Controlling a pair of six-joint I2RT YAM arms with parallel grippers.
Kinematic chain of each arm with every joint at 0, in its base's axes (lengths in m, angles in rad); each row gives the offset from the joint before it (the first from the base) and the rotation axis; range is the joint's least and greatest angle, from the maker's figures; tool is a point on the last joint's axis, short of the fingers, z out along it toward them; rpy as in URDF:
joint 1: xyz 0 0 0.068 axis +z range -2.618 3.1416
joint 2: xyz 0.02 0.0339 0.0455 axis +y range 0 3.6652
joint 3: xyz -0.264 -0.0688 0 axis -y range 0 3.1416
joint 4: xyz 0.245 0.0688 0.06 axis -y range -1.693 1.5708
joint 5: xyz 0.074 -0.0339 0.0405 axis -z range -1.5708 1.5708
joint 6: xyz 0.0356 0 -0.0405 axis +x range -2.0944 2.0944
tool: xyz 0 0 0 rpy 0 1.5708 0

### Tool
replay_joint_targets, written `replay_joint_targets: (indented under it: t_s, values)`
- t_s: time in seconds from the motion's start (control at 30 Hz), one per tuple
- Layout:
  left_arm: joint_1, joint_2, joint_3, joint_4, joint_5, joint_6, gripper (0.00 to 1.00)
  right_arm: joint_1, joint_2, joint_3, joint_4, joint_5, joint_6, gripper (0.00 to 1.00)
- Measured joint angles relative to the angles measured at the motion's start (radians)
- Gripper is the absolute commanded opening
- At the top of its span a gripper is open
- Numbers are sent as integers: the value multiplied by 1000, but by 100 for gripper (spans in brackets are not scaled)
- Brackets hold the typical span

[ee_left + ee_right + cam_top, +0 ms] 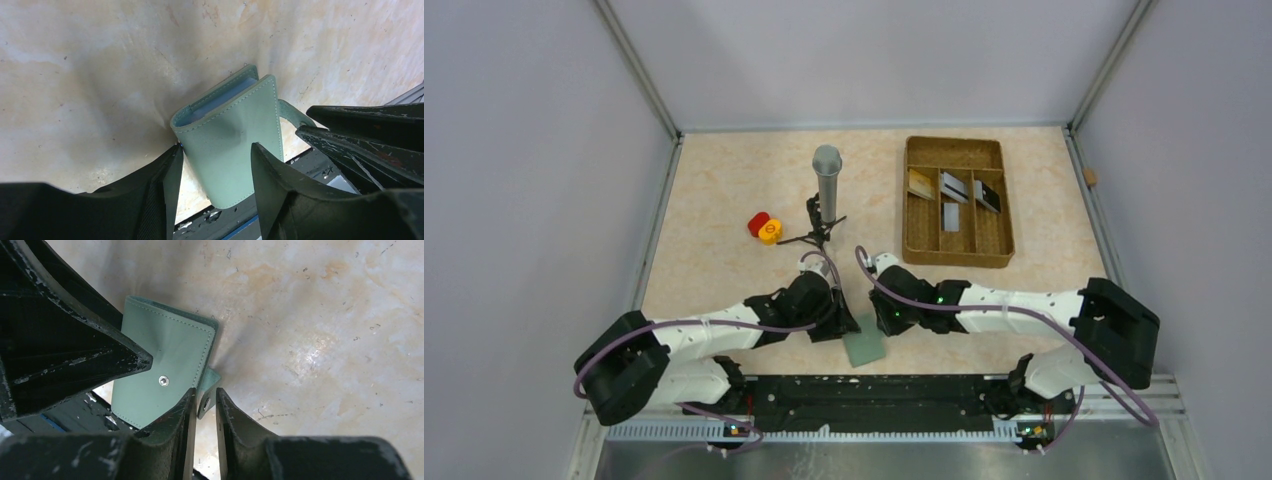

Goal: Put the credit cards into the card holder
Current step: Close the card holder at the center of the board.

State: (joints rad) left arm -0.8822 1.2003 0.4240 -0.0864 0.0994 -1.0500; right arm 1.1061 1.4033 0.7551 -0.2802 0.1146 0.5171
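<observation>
The card holder (864, 349) lies folded shut at the near edge of the counter (724, 200), approx. in the middle. One short end stops a little short of that edge. Its long axis runs approx. from the near edge toward the far edge, slightly turned.

Both arms meet over it, so neither is really nearer; what differs is the part each one faces. The closing tab (209, 385) is undone and sticks out of the long side that looks toward the right edge of the counter. This tab sits exactly in the narrow gap of the right claw (205, 392). The fingers stand close together around it, but I cannot tell if they pinch it or are only beside it. The left claw (217, 147) is on the opposite side, fingers apart, straddling the holder's body across its short width, w/ no clamping visible.

In my judgement the coming move is opening the cover: tab drawn toward the right edge, body kept down by the left claw. The credit cards (954, 187) are well apart from it, in the brown tray (957, 255) at the far-right part of the counter.
</observation>
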Motion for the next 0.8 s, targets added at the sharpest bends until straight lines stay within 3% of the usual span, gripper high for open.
replay_joint_targets:
  t_s: [0.43, 0.8]
  values:
    - [-3, 0, 1, 1, -9, 0, 57, 0, -31, 0, -30, -1, 8, 15]
    - [-3, 0, 1, 0, -11, 0, 57, 3, -35, 0, -36, -14, 11, 0]
